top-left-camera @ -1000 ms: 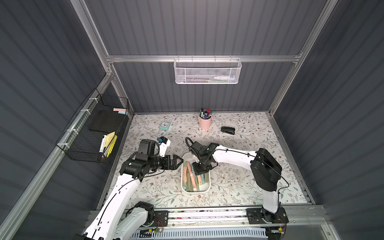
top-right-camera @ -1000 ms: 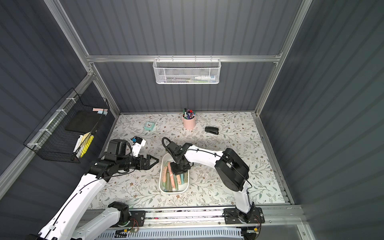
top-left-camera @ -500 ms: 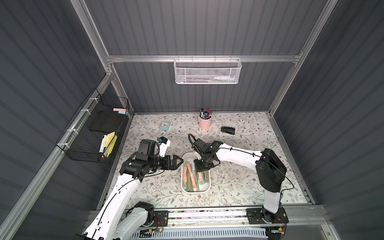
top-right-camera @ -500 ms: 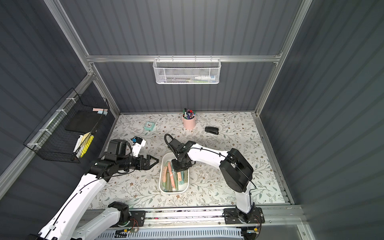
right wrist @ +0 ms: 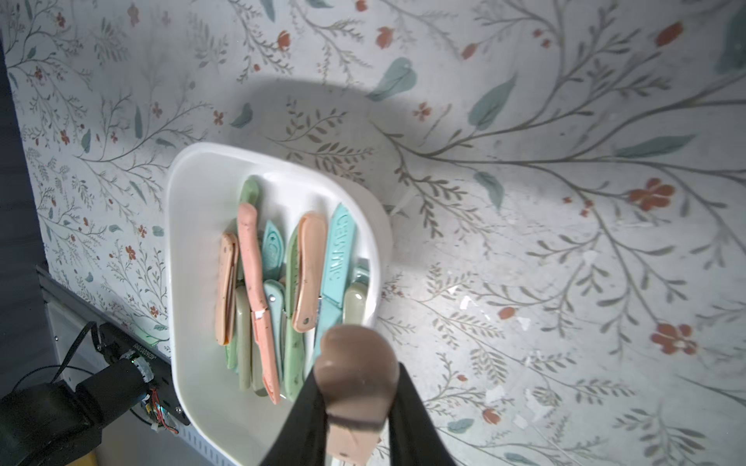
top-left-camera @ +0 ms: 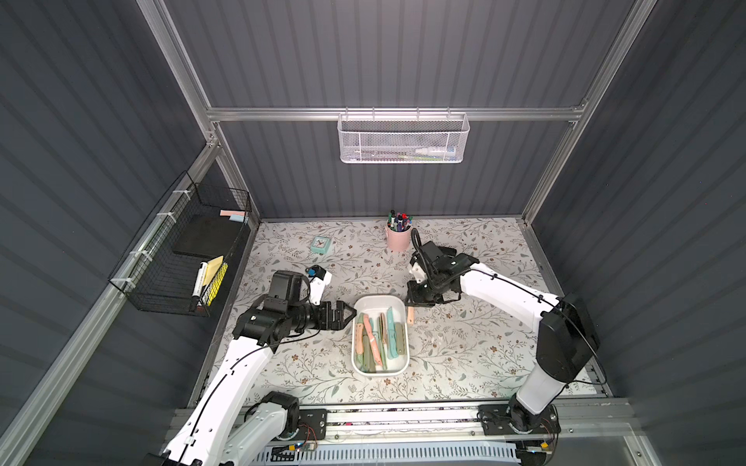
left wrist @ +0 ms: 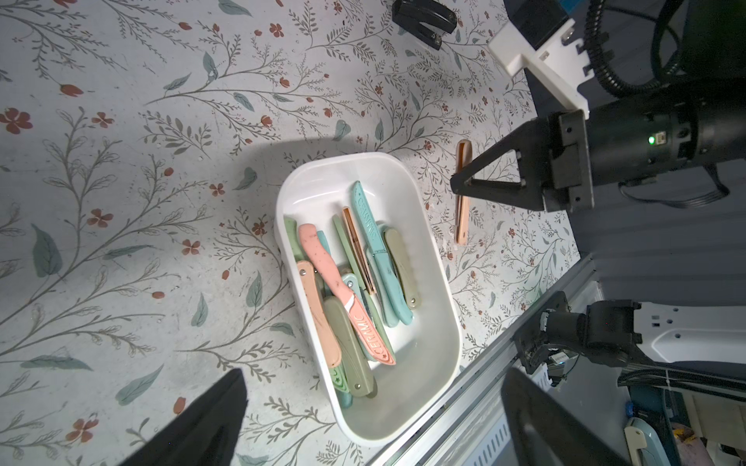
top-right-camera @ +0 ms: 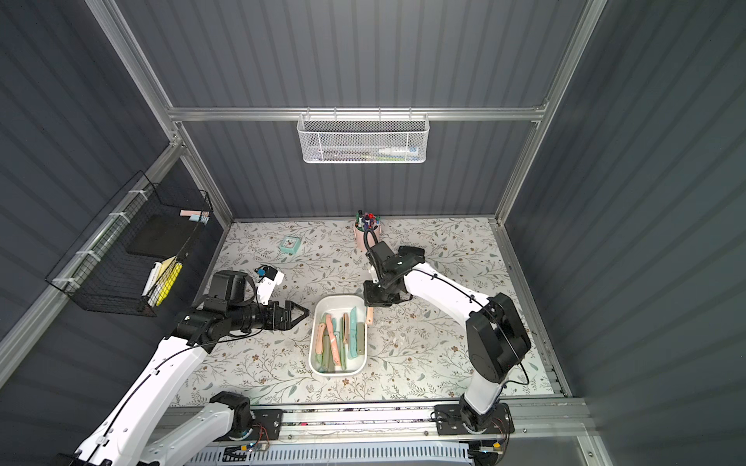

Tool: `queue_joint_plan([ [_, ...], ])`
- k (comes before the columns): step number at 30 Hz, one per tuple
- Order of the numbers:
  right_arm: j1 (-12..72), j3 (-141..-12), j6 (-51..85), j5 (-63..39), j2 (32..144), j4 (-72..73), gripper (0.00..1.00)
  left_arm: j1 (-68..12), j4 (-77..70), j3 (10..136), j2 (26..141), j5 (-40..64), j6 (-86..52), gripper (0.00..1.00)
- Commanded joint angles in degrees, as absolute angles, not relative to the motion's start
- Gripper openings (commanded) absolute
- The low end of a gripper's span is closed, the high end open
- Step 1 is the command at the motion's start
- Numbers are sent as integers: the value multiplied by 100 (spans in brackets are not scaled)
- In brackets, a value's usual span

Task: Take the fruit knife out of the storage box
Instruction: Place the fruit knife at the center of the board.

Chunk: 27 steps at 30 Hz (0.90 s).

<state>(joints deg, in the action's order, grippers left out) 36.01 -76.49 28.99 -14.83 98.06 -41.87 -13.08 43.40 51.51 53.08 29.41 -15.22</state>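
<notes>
the left gripper (top-left-camera: 350, 314) hovers just left of the storage box (top-left-camera: 377, 303), its jaws spread wide and empty. the box holds a heap of folded knives (top-left-camera: 377, 343) in pink, green and teal. at the box's far right corner, the right gripper (top-left-camera: 411, 306) is clamped on a peach fruit knife (top-left-camera: 410, 318), which hangs just outside the rim.

The right gripper (right wrist: 357, 407) pinches a peach fruit knife (right wrist: 355, 371) between its dark jaws, close to the lens. Behind it, the white storage box (right wrist: 179, 282) holds heaped pastel knives (right wrist: 258, 282) on the floral table (right wrist: 565, 242).
</notes>
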Motion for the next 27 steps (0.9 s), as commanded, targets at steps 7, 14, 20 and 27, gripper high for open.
queue_joint_plan([
  [7,2954,-7555,2235,-1695,10329,-4546,9,-1344,4412,5112,5361,2975,-1419,100],
  [14,2857,-7828,2027,-1728,11052,-4486,10,-1345,4427,5108,5370,2955,-1424,99],
  [20,2812,-8106,1963,-1703,11444,-4563,9,-1340,4429,5107,5367,2940,-1435,99],
  [27,2775,-8366,1907,-1523,11698,-4738,17,-1341,4424,5113,5363,2928,-1429,99],
])
